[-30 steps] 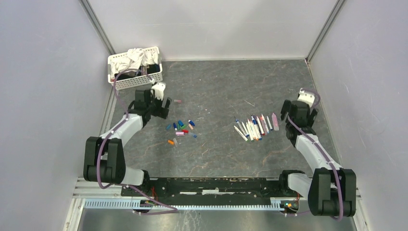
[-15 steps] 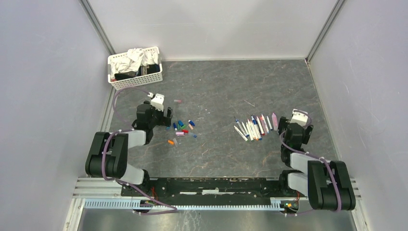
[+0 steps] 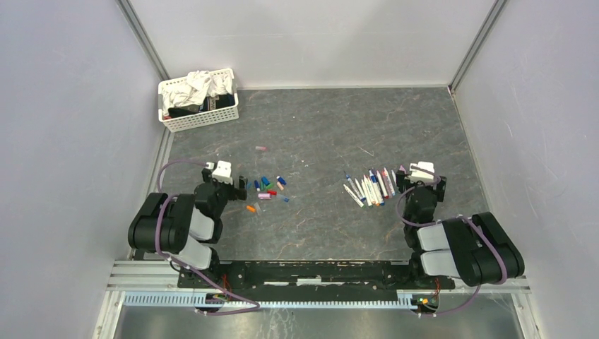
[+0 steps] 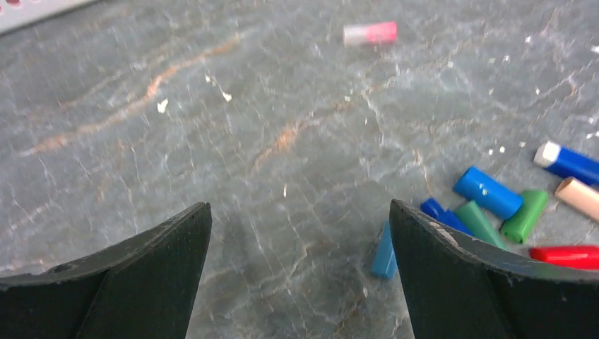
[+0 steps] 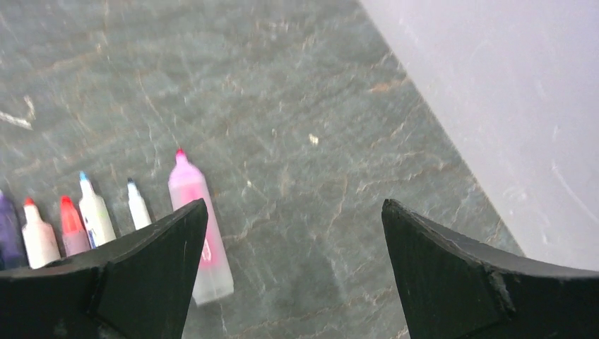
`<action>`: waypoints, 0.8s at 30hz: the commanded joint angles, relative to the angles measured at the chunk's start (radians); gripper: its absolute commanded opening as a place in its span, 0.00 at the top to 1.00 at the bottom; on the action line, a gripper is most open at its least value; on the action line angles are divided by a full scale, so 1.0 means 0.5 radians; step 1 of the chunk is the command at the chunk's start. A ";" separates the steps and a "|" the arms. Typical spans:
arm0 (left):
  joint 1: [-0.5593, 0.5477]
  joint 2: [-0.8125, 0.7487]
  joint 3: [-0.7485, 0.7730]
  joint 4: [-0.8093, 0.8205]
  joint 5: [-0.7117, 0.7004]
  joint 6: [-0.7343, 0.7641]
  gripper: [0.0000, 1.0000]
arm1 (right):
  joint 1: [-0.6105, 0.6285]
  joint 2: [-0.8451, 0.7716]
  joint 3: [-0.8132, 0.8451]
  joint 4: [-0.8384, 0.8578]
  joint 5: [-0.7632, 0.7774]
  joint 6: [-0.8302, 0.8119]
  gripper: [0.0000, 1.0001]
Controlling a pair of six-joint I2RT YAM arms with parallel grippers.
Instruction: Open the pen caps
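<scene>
Several pen caps (image 3: 267, 189) in blue, green, red and orange lie loose on the table, left of centre. In the left wrist view they show at the right, among them a blue cap (image 4: 487, 192), a green cap (image 4: 524, 215) and a red cap (image 4: 565, 254); a pink cap (image 4: 369, 32) lies apart, farther off. My left gripper (image 3: 236, 185) is open and empty, low over bare table just left of the caps (image 4: 300, 219). My right gripper (image 3: 418, 182) is open and empty (image 5: 293, 212), just right of a row of uncapped white pens (image 3: 371, 187). A pink pen (image 5: 189, 183) lies by its left finger.
A white basket (image 3: 198, 99) with cloths stands at the back left. A lone pink cap (image 3: 261, 149) lies behind the cap heap. The right wall (image 5: 508, 106) is close to my right gripper. Both arms are folded back near their bases.
Both arms have drawn back toward their bases and lowered. The left gripper came away from the basket to beside the caps; the right gripper moved nearer and a little left, next to the pens.
</scene>
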 commanded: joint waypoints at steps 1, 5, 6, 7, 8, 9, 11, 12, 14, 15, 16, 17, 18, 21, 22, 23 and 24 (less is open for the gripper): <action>0.004 -0.003 0.055 0.426 -0.063 -0.107 0.00 | 0.018 -0.074 -0.369 0.732 -0.110 -0.155 0.02; 0.005 -0.017 0.140 0.246 -0.114 -0.114 0.00 | 0.107 0.218 -0.587 1.495 -0.175 -0.337 0.02; 0.005 -0.004 0.154 0.228 -0.136 -0.128 0.00 | 0.104 0.127 -0.495 1.174 -0.091 -0.274 0.02; 0.009 0.003 0.220 0.137 -0.156 -0.139 0.00 | 0.035 0.066 -0.325 0.802 -0.101 -0.172 0.02; 0.013 -0.001 0.267 -0.003 -0.178 -0.152 0.00 | -0.114 0.063 -0.219 0.587 -0.226 -0.080 0.02; 0.032 -0.005 0.316 -0.070 -0.160 -0.170 0.00 | -0.191 0.049 -0.257 0.616 -0.386 -0.012 0.02; 0.052 0.004 0.304 -0.027 -0.145 -0.189 0.00 | -0.191 0.050 -0.248 0.611 -0.374 -0.034 0.02; 0.054 -0.011 0.301 -0.038 -0.143 -0.195 0.00 | -0.191 0.048 -0.252 0.613 -0.374 -0.034 0.02; 0.057 -0.010 0.302 -0.043 -0.148 -0.198 0.00 | -0.192 0.048 -0.257 0.618 -0.377 -0.038 0.02; 0.057 -0.006 0.303 -0.033 -0.150 -0.201 0.00 | -0.190 0.048 -0.259 0.627 -0.379 -0.037 0.02; 0.057 -0.008 0.303 -0.038 -0.151 -0.202 0.00 | -0.189 0.048 -0.259 0.628 -0.379 -0.038 0.02; 0.058 -0.012 0.306 -0.049 -0.151 -0.199 0.00 | -0.190 0.048 -0.260 0.628 -0.380 -0.037 0.02; 0.058 -0.011 0.306 -0.049 -0.151 -0.199 0.00 | -0.190 0.048 -0.259 0.628 -0.380 -0.037 0.02; 0.057 -0.011 0.303 -0.041 -0.152 -0.202 0.00 | -0.189 0.048 -0.259 0.628 -0.380 -0.037 0.02; 0.057 -0.012 0.303 -0.042 -0.151 -0.202 0.00 | -0.189 0.047 -0.259 0.628 -0.380 -0.037 0.02; 0.057 -0.013 0.303 -0.042 -0.153 -0.202 0.00 | -0.187 0.048 -0.259 0.628 -0.380 -0.037 0.02; 0.057 -0.012 0.303 -0.044 -0.152 -0.202 0.00 | -0.191 0.048 -0.261 0.628 -0.380 -0.037 0.02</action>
